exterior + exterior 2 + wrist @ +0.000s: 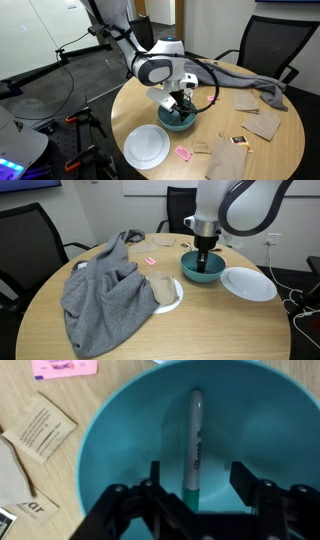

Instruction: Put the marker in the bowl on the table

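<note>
The marker [195,430], a slim grey pen with a green end, lies inside the teal-blue bowl [100,440] in the wrist view. My gripper [200,475] is down inside the bowl with its two fingers spread apart on either side of the marker, not touching it. In both exterior views the gripper [180,105] [204,262] reaches down into the bowl [180,122] [203,272] on the round wooden table [290,150] [230,330]. The marker is hidden in those views.
A white plate [147,147] [248,283] lies beside the bowl. A grey cloth [105,290] [250,88] is heaped on the table. Pink scraps [184,153] [65,368] and brown paper packets [262,123] [40,428] lie near. Office chairs stand round the table.
</note>
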Robot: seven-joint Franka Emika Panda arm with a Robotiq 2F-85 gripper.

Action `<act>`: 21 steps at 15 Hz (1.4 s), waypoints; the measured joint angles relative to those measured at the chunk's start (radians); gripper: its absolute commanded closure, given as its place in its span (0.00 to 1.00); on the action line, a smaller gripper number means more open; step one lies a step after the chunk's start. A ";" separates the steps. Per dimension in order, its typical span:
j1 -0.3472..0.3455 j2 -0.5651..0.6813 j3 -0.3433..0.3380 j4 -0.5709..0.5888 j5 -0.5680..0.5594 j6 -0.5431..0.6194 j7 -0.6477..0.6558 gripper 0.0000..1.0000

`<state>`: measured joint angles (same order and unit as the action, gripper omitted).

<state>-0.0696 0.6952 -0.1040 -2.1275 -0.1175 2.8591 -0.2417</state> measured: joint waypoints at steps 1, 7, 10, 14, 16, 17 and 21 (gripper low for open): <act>0.000 0.008 0.000 0.004 0.000 0.000 0.000 0.66; 0.000 0.030 0.008 0.023 0.000 -0.001 0.000 1.00; 0.000 0.029 0.007 0.023 0.000 -0.002 0.002 0.96; 0.000 -0.010 0.001 0.000 0.000 -0.004 0.027 0.96; 0.001 -0.063 -0.004 -0.035 0.000 -0.004 0.034 0.96; 0.001 -0.096 -0.007 -0.056 0.000 -0.004 0.034 0.96; 0.002 -0.244 -0.012 -0.160 -0.012 -0.007 0.034 0.96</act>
<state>-0.0672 0.4517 -0.1162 -2.2879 -0.1298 2.8524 -0.2072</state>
